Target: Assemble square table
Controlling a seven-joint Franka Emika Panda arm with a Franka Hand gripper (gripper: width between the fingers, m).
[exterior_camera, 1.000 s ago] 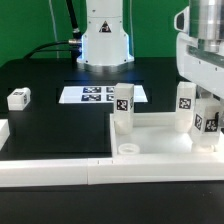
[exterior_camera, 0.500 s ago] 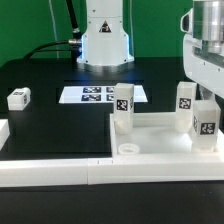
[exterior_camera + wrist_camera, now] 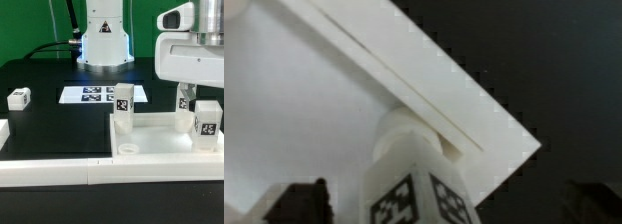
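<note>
The square table top (image 3: 160, 140) is a white tray with a raised rim, lying at the exterior view's right. Three white tagged legs stand upright in its corner sockets: one at the far left corner (image 3: 122, 100), one at the far right (image 3: 185, 97) and one at the near right (image 3: 208, 121). The near left socket (image 3: 128, 148) holds nothing. My gripper (image 3: 203, 92) hangs open just above the near right leg. In the wrist view that leg (image 3: 411, 185) stands between my dark fingers (image 3: 295, 202) without touching them, and the top's rim (image 3: 420, 90) runs behind it.
A loose tagged leg (image 3: 18, 97) lies on the black table at the exterior view's left. The marker board (image 3: 95, 95) lies flat behind the table top. Long white rails (image 3: 50, 170) run along the front edge. The robot base (image 3: 104, 40) stands at the back.
My gripper has opened and let go of the near right leg. The leg stays upright in its socket.
</note>
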